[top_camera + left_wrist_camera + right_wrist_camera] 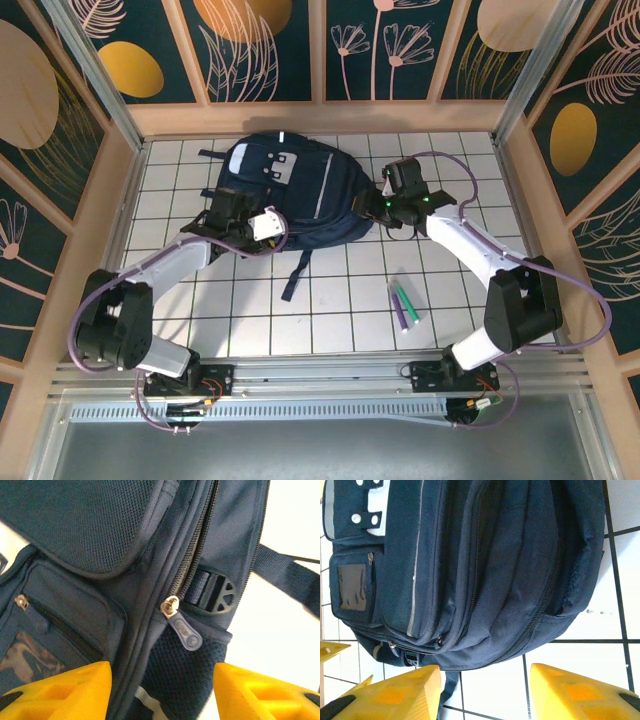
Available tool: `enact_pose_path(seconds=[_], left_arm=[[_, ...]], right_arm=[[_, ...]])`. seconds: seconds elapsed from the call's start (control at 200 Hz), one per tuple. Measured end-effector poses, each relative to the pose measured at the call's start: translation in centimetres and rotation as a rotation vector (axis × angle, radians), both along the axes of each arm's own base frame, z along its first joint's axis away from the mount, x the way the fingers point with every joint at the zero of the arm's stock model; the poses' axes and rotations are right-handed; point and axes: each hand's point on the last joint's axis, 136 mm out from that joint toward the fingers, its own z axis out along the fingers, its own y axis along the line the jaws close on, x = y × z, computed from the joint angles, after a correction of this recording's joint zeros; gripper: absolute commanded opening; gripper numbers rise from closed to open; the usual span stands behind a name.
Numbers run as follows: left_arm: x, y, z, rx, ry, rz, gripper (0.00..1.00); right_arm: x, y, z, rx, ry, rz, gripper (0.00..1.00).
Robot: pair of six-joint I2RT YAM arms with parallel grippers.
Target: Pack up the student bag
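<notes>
The student bag (300, 195) was laid flat on the white gridded table (340, 330), towards the middle of its far edge, with its front turned upward and its light grey pocket flap (276, 166) nearest that far edge. One dark strap (297, 272) was trailed from the bag towards the near edge. A few green and purple markers (403, 303) were left side by side on the tiles nearer the right edge, well apart from the bag.

The left arm (170, 262) was stretched from the near left corner up to the bag's left side, and the right arm (470, 240) was bent in from the near right to the bag's right side.

The left gripper (160, 695) was held wide, its yellow fingers (60, 692) spread with nothing gripped between them. Just beyond them, in the left wrist view, an open zip with a blue pull tab (184, 632) was seen, with a dark plastic buckle (218, 595) beside it and a mesh side pocket (175, 675) below it.

The right gripper (485, 695) was likewise spread wide and held nothing, hanging over bare tiles just beside the bag. A thin white trim line (415, 580) and a small clear window pocket (351, 587) were shown on the bag's front.
</notes>
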Motion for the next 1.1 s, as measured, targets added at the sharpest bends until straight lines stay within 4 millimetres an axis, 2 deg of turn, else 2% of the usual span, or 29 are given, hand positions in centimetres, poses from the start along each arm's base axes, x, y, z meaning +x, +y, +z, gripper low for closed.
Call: enact_pose_path(seconds=[0.16, 0.22, 0.29, 0.38, 0.515, 0.596, 0.666, 0.756, 0.861, 0.896, 0.921, 0.971, 1.101], left_arm=[[1.5, -0.2, -1.7, 0.072, -0.001, -0.052, 0.50], [1.8, -0.2, -2.6, 0.091, 0.009, -0.063, 0.41], [1.8, -0.2, -3.5, 0.107, 0.025, -0.068, 0.37], [2.2, -0.1, -3.8, 0.118, 0.022, -0.066, 0.31], [3.4, -0.2, -4.6, 0.139, 0.017, -0.059, 0.21], [3.9, -0.2, -5.1, 0.153, 0.014, -0.059, 0.21], [4.3, -0.1, -5.3, 0.164, -0.002, -0.060, 0.32], [5.0, -0.1, -5.1, 0.172, -0.034, -0.053, 0.38], [5.6, -0.1, -4.7, 0.180, -0.064, -0.053, 0.38], [5.8, -0.1, -4.7, 0.184, -0.072, -0.054, 0.34], [6.0, -0.1, -4.7, 0.188, -0.076, -0.053, 0.28], [6.4, -0.1, -4.8, 0.196, -0.087, -0.056, 0.00], [7.4, -0.2, -5.1, 0.208, -0.102, -0.044, 0.00]], right_arm=[[-0.4, -0.2, 0.1, 0.016, -0.016, -0.011, 0.50], [-1.2, -0.6, -0.2, 0.019, -0.009, -0.019, 0.50], [-1.7, -0.9, -0.3, 0.023, -0.006, -0.025, 0.50], [-2.0, -0.9, -0.2, 0.036, -0.018, -0.026, 0.51], [-3.6, -1.3, -1.5, 0.044, 0.016, -0.027, 0.50], [-3.9, -1.1, -1.7, 0.049, 0.028, -0.020, 0.50], [-4.2, -0.6, -1.6, 0.054, 0.025, -0.005, 0.50], [-4.8, 0.5, -1.4, 0.059, 0.019, 0.026, 0.50], [-5.6, 1.7, -1.3, 0.063, 0.019, 0.062, 0.50], [-5.7, 2.0, -1.3, 0.066, 0.020, 0.066, 0.50], [-5.8, 2.1, -1.3, 0.068, 0.020, 0.069, 0.50], [-6.0, 2.4, -1.2, 0.073, 0.020, 0.073, 0.50], [-6.3, 3.4, -0.9, 0.090, 0.015, 0.086, 0.50]])
